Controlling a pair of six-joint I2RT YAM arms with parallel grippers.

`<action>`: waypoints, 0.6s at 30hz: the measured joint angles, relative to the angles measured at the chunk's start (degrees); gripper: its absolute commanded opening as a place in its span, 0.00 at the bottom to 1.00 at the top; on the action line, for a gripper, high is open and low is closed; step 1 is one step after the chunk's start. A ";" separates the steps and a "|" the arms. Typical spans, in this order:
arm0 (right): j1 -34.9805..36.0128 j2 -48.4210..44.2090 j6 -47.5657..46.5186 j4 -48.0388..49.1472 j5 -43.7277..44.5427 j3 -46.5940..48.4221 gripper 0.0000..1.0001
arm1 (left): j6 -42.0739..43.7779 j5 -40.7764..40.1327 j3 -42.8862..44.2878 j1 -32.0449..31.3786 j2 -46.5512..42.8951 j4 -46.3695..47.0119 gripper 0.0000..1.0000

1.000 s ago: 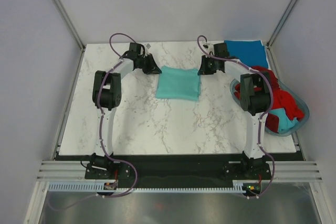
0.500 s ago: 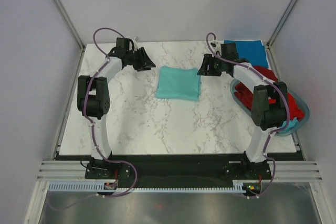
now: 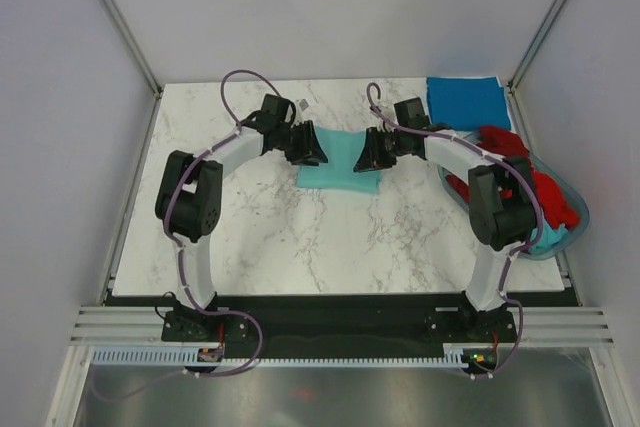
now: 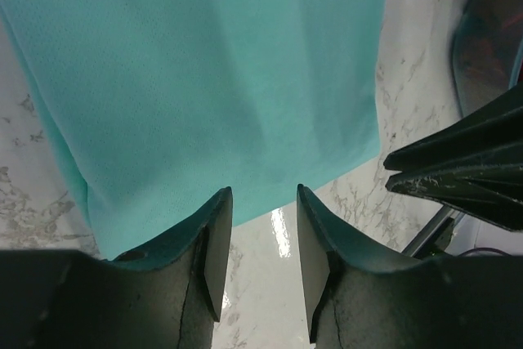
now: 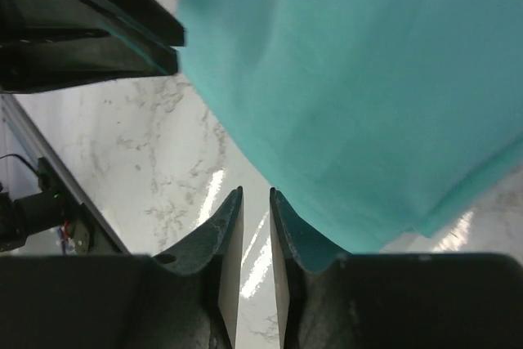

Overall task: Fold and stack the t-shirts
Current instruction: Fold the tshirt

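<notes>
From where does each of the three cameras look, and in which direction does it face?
Top external: above and behind the arms, looking down at the table; both whole arms show.
Left wrist: on the left arm, looking past the left claw at the teal shirt; its two fingers show.
Right wrist: on the right arm, looking past the right claw at that shirt; its two fingers show.
Shared: both wrist views show the teal shirt's edge and the opposite claw.
</notes>
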 measured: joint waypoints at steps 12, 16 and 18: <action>0.87 11.50 -1.05 -2.49 -4.00 3.50 0.16 | -0.15 -4.83 -3.30 -0.52 4.26 0.33 0.44; -0.20 11.21 -1.79 -4.37 -2.51 2.56 0.16 | -0.11 -6.86 -3.41 -0.55 4.20 1.27 0.44; -0.52 10.23 -1.99 -5.16 -1.55 2.34 0.16 | -0.11 -7.48 -3.41 -0.66 4.17 1.55 0.44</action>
